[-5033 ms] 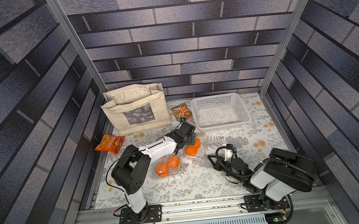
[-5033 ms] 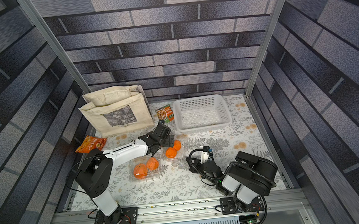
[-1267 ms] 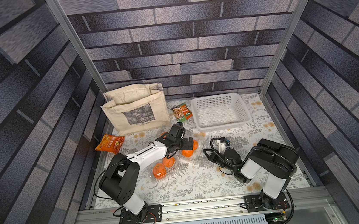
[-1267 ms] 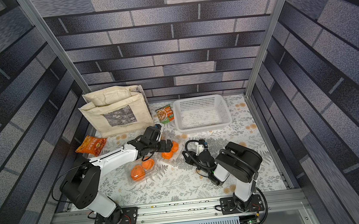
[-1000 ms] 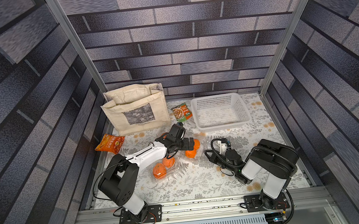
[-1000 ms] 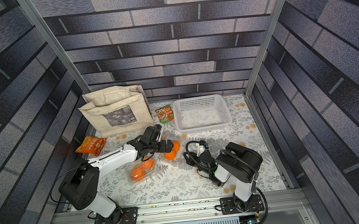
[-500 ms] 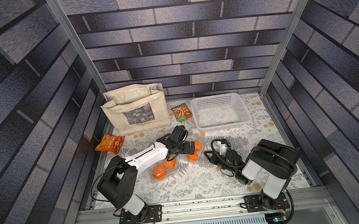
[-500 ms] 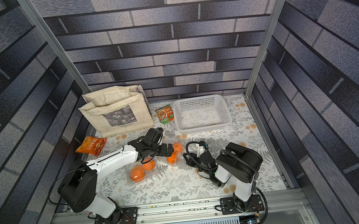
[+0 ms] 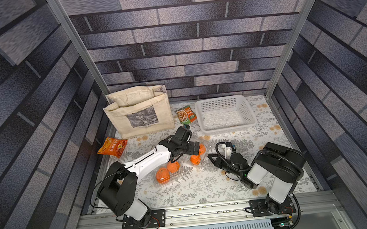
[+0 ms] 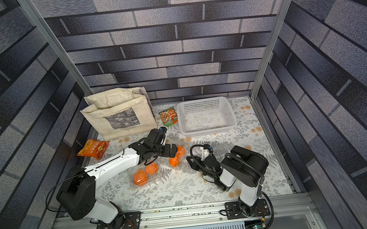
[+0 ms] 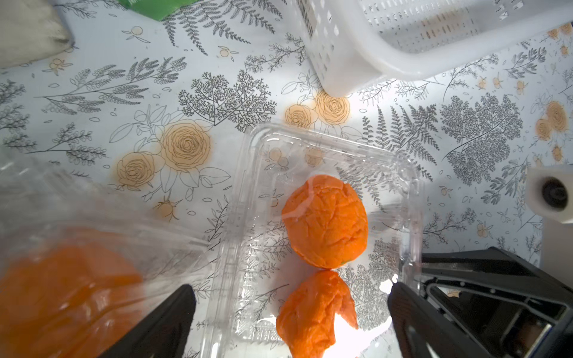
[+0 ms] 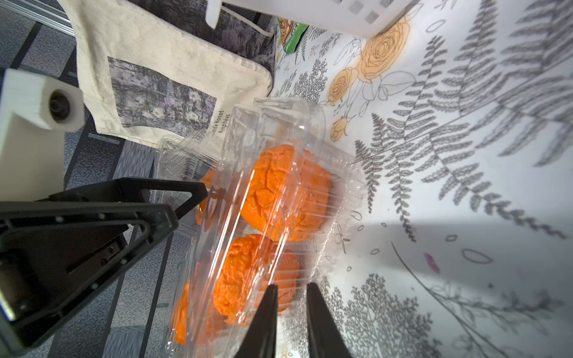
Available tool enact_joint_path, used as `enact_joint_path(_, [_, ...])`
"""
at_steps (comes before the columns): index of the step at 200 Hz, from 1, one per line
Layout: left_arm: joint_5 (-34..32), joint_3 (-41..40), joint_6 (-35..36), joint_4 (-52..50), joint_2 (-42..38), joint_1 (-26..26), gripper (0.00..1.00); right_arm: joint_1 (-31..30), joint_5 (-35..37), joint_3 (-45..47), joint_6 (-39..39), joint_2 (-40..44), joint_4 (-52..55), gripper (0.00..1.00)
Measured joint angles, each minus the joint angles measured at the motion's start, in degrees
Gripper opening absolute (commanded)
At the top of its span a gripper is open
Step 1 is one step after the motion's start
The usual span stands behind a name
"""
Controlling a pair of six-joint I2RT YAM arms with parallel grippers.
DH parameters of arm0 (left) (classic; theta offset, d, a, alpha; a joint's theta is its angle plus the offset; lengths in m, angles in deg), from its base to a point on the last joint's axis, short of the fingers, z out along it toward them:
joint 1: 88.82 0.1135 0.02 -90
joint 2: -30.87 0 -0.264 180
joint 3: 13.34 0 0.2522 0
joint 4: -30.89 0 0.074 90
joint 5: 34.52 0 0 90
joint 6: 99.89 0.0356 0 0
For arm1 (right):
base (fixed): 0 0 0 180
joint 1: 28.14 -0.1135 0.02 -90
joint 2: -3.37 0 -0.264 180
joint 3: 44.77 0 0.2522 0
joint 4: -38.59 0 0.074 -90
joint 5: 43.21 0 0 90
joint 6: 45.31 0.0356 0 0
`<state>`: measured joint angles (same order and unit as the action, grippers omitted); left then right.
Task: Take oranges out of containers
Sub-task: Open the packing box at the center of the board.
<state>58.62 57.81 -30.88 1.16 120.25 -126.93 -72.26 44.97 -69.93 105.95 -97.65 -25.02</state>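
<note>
Since five seconds ago the right tool (image 12: 291, 288) has reached in beside the clear container (image 12: 288, 124), fingers slightly parted, empty. The left tool (image 11: 290, 293) hovers wide open over its two oranges (image 11: 325, 221). Bare surface (image 9: 196, 187) lies in front; a white basket (image 9: 227, 128) sits behind.

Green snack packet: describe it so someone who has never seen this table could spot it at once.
Start at the white perforated basket at the back. Between it and the beige cloth bag lies a small green snack packet with a food picture on its front. The only other one, an orange packet, lies by the bag's opposite corner.
</note>
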Motion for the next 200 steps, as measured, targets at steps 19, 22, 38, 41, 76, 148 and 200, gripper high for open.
enact_joint_path(19, [1.46,0.00,0.00,-0.04,1.90,0.74,1.00,0.00,-0.04,0.00,-0.04,0.11,0.00,0.22])
enact_joint_path(22, [1.64,0.00,0.00,-0.04,2.19,0.85,1.00,0.00,-0.02,0.00,-0.04,0.17,0.00,0.23])
enact_joint_path(38, [3.08,0.00,-0.02,0.09,3.23,1.46,1.00,0.00,-0.02,0.02,-0.07,0.42,-0.02,0.23])
enact_joint_path(41, [3.26,0.00,-0.02,0.11,3.34,1.46,1.00,0.00,-0.04,0.02,-0.07,0.44,-0.02,0.23])
enact_joint_path(76, [4.44,0.11,-0.04,0.44,3.67,1.62,1.00,0.00,-0.63,-0.04,-0.20,0.44,-0.02,0.23])
enact_joint_path(148, [4.57,0.09,-0.90,2.10,3.74,1.84,1.00,0.00,-2.16,-0.13,-0.13,0.42,-0.02,0.24])
enact_joint_path(200, [4.33,0.09,-2.01,2.27,4.22,2.10,1.00,0.00,-3.74,-1.25,0.50,-1.14,-0.09,0.24])
